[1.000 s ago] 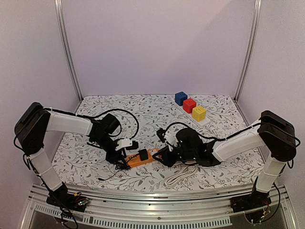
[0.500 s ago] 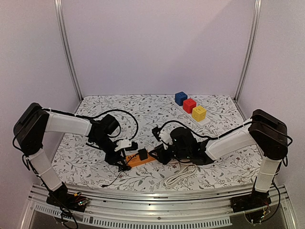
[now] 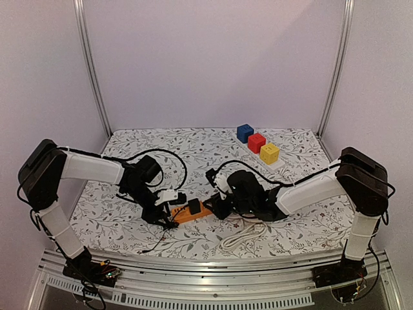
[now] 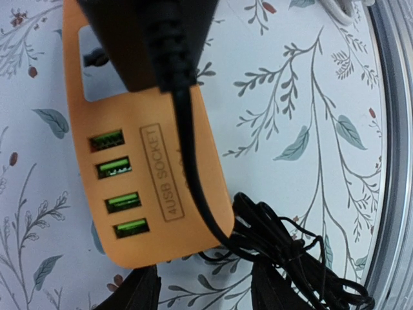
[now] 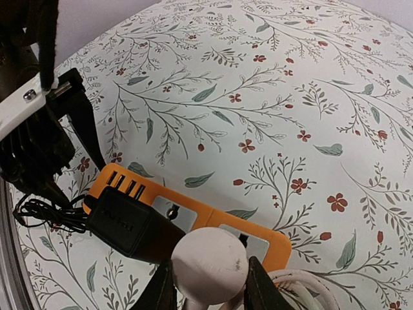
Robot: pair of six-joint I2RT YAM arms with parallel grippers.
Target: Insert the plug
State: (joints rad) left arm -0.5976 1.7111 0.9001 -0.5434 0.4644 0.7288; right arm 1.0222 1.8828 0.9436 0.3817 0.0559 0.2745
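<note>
An orange power strip [image 3: 201,210] lies on the flowered table, with a black adapter [image 3: 194,207] plugged into it. In the right wrist view my right gripper [image 5: 210,290] is shut on a round white plug [image 5: 210,265] and holds it just over the strip [image 5: 258,239], beside the adapter [image 5: 126,223] and near a free socket. My left gripper [image 4: 203,294] is open at the strip's USB end [image 4: 148,194], fingers apart just short of it. The adapter's black cord [image 4: 303,252] lies bundled by the right finger.
The plug's white cable [image 3: 242,237] lies coiled near the front edge. Blue [image 3: 244,133], red [image 3: 256,143] and yellow [image 3: 270,153] cubes sit on a white tray at the back right. My left gripper's body [image 5: 39,129] stands close beyond the strip.
My right gripper has moved only a little with the white plug, and is still at the strip's right end. My left gripper has stayed at the strip's left end.
</note>
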